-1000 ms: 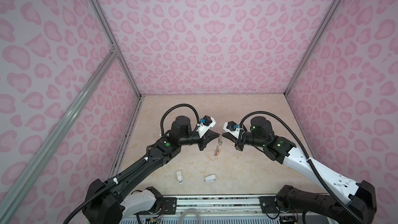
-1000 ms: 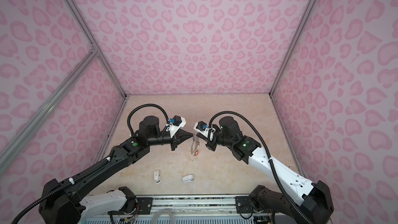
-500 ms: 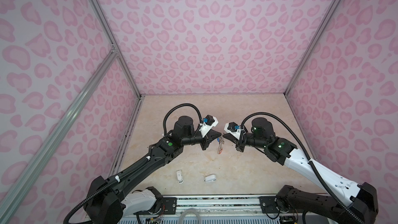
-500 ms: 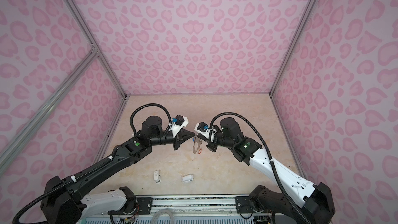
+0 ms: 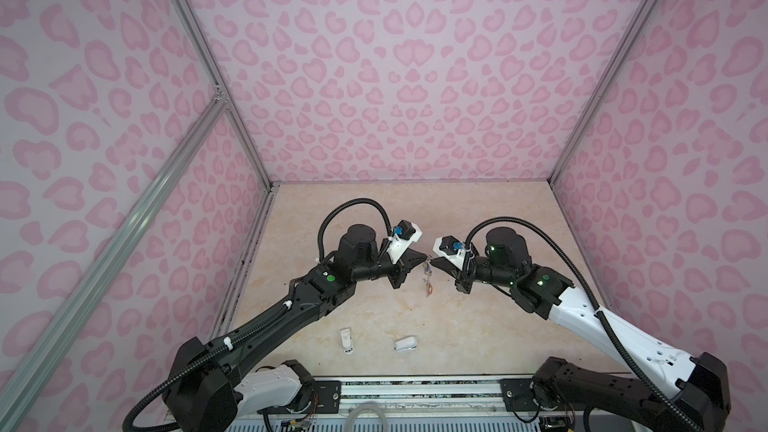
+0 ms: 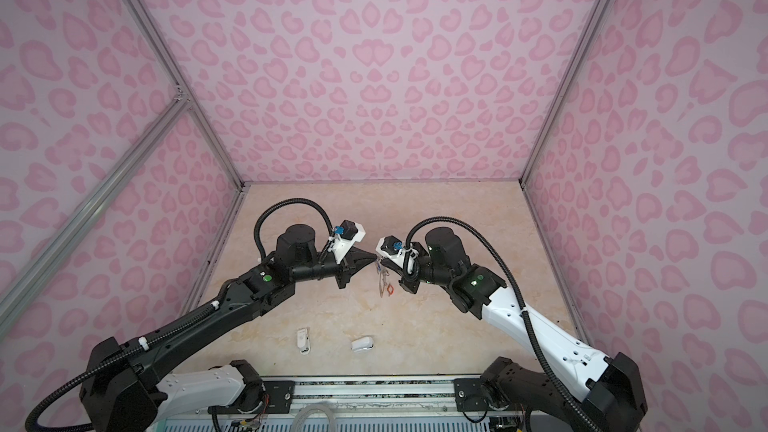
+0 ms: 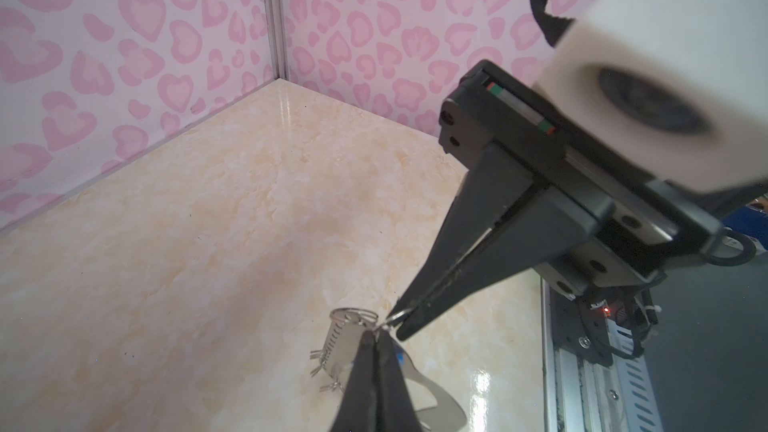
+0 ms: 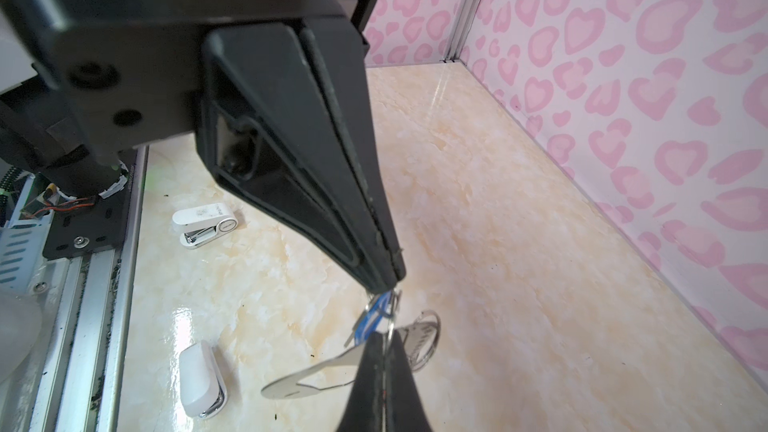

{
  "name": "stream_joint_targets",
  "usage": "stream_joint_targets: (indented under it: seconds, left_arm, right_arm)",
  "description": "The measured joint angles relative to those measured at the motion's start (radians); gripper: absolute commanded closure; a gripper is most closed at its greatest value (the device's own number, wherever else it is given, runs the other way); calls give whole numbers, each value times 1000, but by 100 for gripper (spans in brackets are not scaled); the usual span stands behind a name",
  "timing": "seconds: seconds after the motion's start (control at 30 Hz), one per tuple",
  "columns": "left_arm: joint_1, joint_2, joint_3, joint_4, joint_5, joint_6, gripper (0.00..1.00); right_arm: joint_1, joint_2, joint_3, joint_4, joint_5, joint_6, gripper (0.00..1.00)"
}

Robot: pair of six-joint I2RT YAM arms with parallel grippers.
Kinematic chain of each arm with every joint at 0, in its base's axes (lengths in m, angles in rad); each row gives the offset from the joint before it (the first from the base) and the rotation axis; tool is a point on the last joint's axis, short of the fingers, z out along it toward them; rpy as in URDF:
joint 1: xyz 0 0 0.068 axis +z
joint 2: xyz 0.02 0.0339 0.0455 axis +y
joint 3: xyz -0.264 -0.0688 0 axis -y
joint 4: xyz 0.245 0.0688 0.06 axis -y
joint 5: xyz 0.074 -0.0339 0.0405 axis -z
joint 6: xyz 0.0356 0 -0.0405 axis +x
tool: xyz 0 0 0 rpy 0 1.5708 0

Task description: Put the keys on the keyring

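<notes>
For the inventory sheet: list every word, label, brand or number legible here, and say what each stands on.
No text here can be read.
White plastic object: small grey print and a square code-like mark on its top, too small and blurred to read.
Second white plastic object: no print visible.
Keyring: no writing visible.

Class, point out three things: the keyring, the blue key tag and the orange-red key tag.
keyring (image 7: 340,342): left wrist view, on the slotted part of the grey plate.
blue key tag (image 8: 374,317): right wrist view, on the blue plastic.
orange-red key tag (image 6: 390,290): in a top view, on the tag's middle.
</notes>
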Motion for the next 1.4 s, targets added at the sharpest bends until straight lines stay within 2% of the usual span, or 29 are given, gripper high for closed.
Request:
stream_joint_targets:
  seconds: [0.17, 0.3, 0.37, 0.47, 0.53, 0.57, 0.63, 0.83, 1.07, 1.4]
  left_arm:
    - [2, 13, 2, -5, 2, -7, 96]
    - [23, 37, 27, -45, 50, -13, 95]
    - [37, 48, 42, -58, 87, -15, 89]
    - [60, 61, 60, -81, 114, -14, 71]
    - [73, 64, 64, -96, 140, -6, 65]
    - [74, 64, 64, -102, 155, 2, 58]
    - [77, 62, 64, -112, 182, 21, 55]
    - [76, 19, 63, -128, 237, 115, 56]
    - [61, -6, 53, -128, 240, 225, 63]
    - [28, -6, 47, -130, 205, 340, 77]
  right_arm:
    - [-3, -11, -16, 5, 7, -10, 100]
    - [-3, -31, -40, 17, 20, -20, 100]
    - [-4, -43, -55, 37, 21, -28, 100]
    - [-8, -55, -70, 53, 14, -36, 100]
    - [-11, -58, -77, 56, 9, -43, 100]
    - [-13, -58, -79, 57, 6, -43, 100]
    - [-16, -58, -80, 58, 2, -48, 100]
    - [-31, -55, -80, 73, -29, -62, 100]
    - [-40, -51, -90, 105, -95, -68, 100]
    - [-44, -67, -121, 180, -170, -60, 100]
